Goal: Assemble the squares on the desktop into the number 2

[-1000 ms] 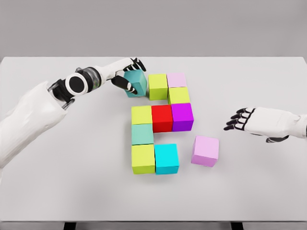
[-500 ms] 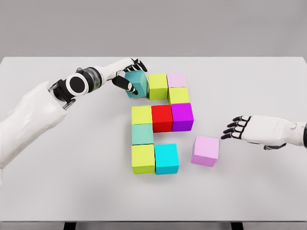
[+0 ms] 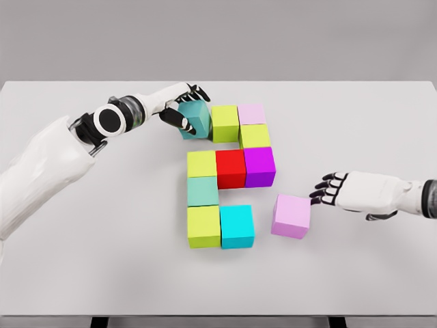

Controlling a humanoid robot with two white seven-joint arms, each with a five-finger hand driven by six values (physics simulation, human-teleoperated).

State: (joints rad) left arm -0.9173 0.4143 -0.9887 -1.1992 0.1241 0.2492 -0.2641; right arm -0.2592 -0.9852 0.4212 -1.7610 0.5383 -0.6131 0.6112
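Observation:
Coloured cubes lie in a partial figure on the white table. The top row is a teal cube, a lime cube and a pink cube. A lime cube leads down to the purple, red and lime row. Below come a green-teal cube, a lime cube and a cyan cube. My left hand is shut on the teal cube, which is slightly tilted. A light purple cube sits apart, with my open right hand at its upper right corner.
The table's front edge runs along the bottom of the view. A grey wall stands behind the far edge. My left forearm crosses the table's left part.
My right hand has moved left and down to the light purple cube, which has shifted slightly left. The left hand and teal cube have stayed put.

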